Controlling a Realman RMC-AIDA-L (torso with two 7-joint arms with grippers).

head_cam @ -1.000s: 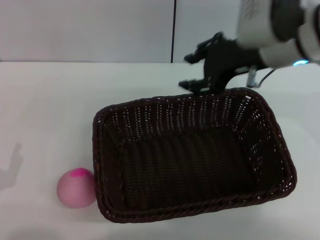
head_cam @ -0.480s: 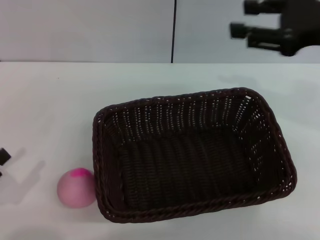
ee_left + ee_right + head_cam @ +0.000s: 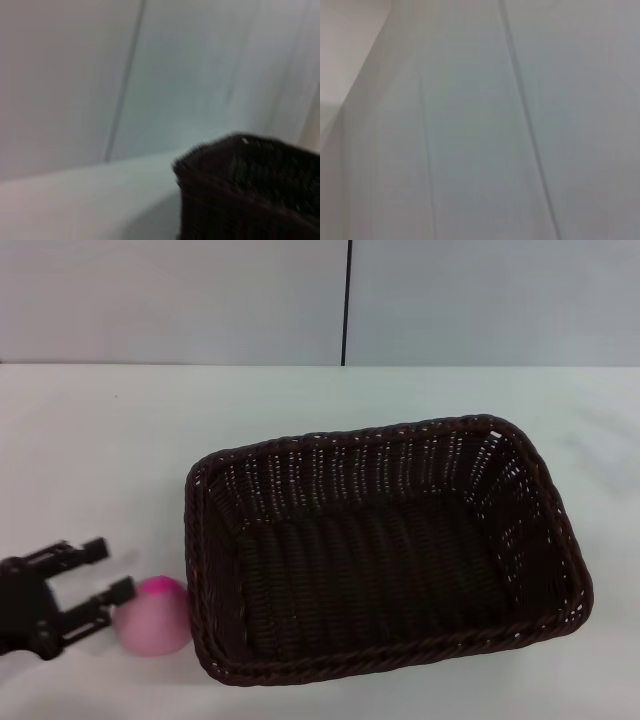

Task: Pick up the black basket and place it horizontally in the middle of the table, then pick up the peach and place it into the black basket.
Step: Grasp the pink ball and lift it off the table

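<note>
The left end effector (image 3: 102,585) reaches in low from the tabletop's (image 3: 90,440) near left, fingers spread apart, one fingertip above the peach's edge. The peach rests just beside the black basket (image 3: 385,545), whose left wall bounds it; bare tabletop lies farther left.

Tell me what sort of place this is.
Probably a lab or robot test station: a bare white tabletop before plain grey wall panels, holding only a dark woven wicker basket and a pink peach, with the left end effector reaching in.
</note>
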